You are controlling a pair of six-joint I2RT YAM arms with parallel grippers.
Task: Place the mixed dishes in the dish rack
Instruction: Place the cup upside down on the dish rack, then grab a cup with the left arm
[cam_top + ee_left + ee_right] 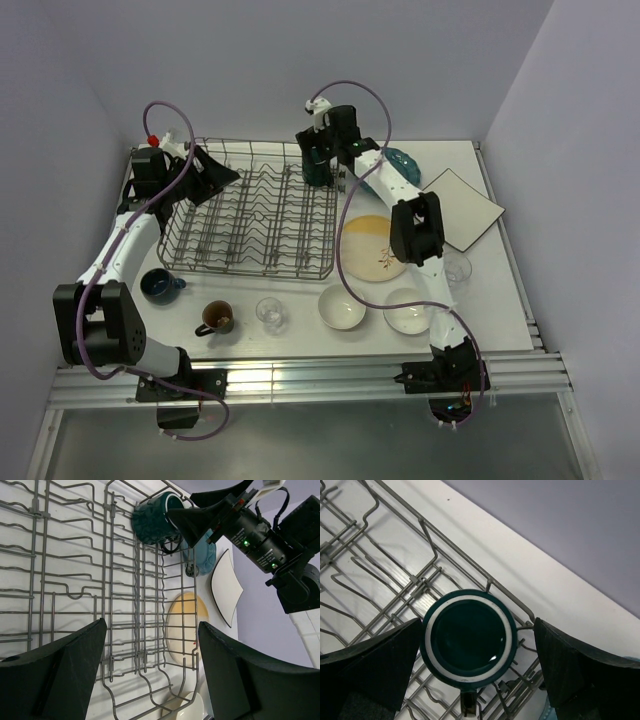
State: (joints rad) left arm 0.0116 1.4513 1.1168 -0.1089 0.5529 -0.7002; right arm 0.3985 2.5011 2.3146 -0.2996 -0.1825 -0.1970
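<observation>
Plainly, the risk sits with the right hand. Its jaws are spread as wide as they go, one on each side of the teal mug, and they hold nothing. The mug stands mouth down in the far right corner of the rack, resting on bare wires.

In the right wrist view, one finger looks to be just beside the mug's base, while the other stands apart. We judge that a slanted or sideways retreat could clip that base. That would tip the mug against the wires or over the corner rail. A straight rise would avoid it.

The left hand hovers over the far left end of the rack, jaws well apart and empty. If both arms reach across the rack at once, they could foul each other.

The other dishes lie on the table outside the rack. The yellow plate and a small glass sit close under the right forearm. A low swing back toward them could knock the glass or scrape the plate.
</observation>
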